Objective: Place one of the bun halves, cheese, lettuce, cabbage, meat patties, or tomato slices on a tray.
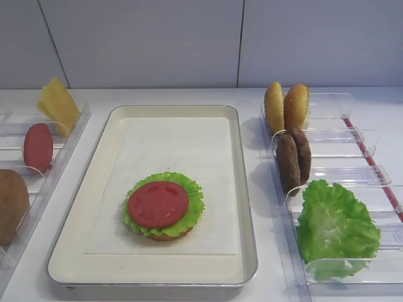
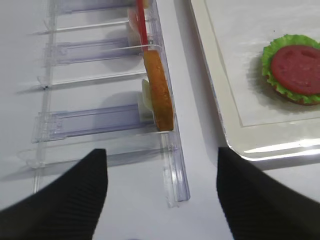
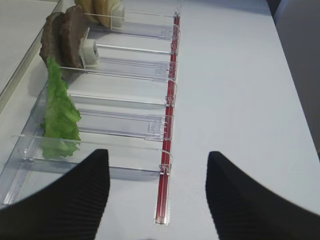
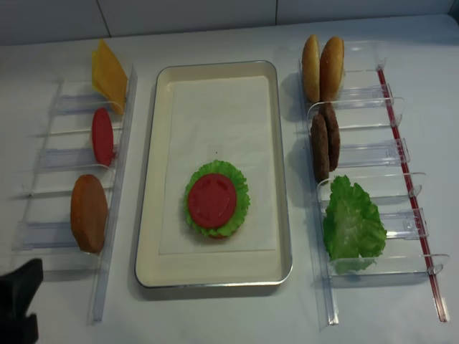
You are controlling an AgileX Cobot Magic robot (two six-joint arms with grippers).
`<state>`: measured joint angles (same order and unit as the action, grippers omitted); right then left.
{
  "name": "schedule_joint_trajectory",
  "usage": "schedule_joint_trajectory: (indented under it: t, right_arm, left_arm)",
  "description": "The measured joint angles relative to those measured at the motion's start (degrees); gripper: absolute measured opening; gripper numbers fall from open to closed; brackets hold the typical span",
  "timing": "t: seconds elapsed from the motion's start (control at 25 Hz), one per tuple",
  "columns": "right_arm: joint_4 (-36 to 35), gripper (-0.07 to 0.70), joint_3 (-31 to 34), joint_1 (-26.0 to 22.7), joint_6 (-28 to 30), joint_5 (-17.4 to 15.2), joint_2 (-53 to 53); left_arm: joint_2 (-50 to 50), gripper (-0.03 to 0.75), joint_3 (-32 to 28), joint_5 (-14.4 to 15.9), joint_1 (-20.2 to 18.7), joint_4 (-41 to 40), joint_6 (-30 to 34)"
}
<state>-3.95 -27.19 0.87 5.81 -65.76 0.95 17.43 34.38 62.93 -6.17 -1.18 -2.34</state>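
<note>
On the cream tray (image 1: pixel 242 189) lies a stack: a bun half (image 1: pixel 170 236), lettuce (image 1: pixel 194 195) and a tomato slice (image 1: pixel 157 203) on top. The left bins hold cheese (image 4: pixel 107 75), a tomato slice (image 4: pixel 102 136) and a bun half (image 2: pixel 160 92) standing on edge. In the right bins are two bun halves (image 4: pixel 323 68), two meat patties (image 4: pixel 324 140) and lettuce (image 4: pixel 353 226). My left gripper (image 2: pixel 161 152) hangs open and empty just short of the near end of the left bins. My right gripper (image 3: pixel 157 153) is open and empty at the near end of the right bins.
Clear plastic bin racks (image 4: pixel 57 158) flank the tray on both sides, with upright dividers. A red strip (image 3: pixel 167 165) runs along the outer edge of the right rack. White table (image 3: pixel 240 100) lies to the right of it.
</note>
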Motion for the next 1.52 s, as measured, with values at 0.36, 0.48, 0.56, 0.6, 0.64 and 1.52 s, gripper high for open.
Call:
schedule_joint_trajectory:
  t: [0.36,0.48,0.56,0.6,0.64,1.52]
  right_arm:
    - [0.0,0.449,0.0,0.0,0.0,0.0,0.0]
    - [0.0,0.449,0.0,0.0,0.0,0.0,0.0]
    - [0.0,0.449,0.0,0.0,0.0,0.0,0.0]
    - [0.0,0.449,0.0,0.0,0.0,0.0,0.0]
    - [0.0,0.449,0.0,0.0,0.0,0.0,0.0]
    - [0.0,0.449,0.0,0.0,0.0,0.0,0.0]
  left_arm:
    - [-15.74,0.426,-5.33,3.41,0.0,-0.37,-0.37]
    - [-18.07,0.426,-6.18,4.24,0.0,-0.46,-0.41]
    - [-18.3,0.426,-6.17,4.51,0.0,-0.57,-0.51]
    - [-18.33,0.426,-6.17,4.67,0.0,-0.57,-0.51]
    - [-18.43,0.425,-6.17,4.67,0.0,-0.57,-0.51]
    - [-18.43,0.424,-6.2,4.67,0.0,-0.57,-0.64]
